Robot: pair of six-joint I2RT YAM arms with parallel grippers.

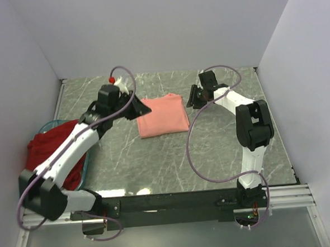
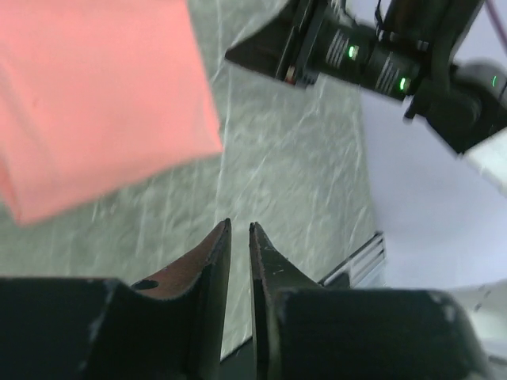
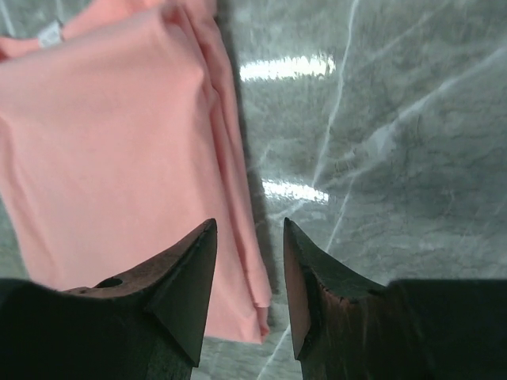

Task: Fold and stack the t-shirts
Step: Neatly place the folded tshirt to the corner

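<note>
The salmon-pink t-shirt point(image 1: 162, 115) lies folded into a rectangle on the marble table, mid-back. My left gripper point(image 1: 143, 108) hovers at the shirt's left edge. In the left wrist view its jaws point(image 2: 240, 226) stand a narrow gap apart with only bare table between them, and the pink shirt point(image 2: 95, 103) is off to the upper left. My right gripper point(image 1: 192, 96) is just right of the shirt, open. Its fingers point(image 3: 249, 223) straddle the layered edge of the pink shirt point(image 3: 111, 142) from above without gripping it. The dark red t-shirt point(image 1: 51, 147) lies bunched in the basket at left.
A teal round basket point(image 1: 86, 164) holding the red shirt sits at the table's left edge, partly under my left arm. White walls close in the back and both sides. The right arm's wrist point(image 2: 372, 59) shows across from the left gripper. A black rail runs along the near edge.
</note>
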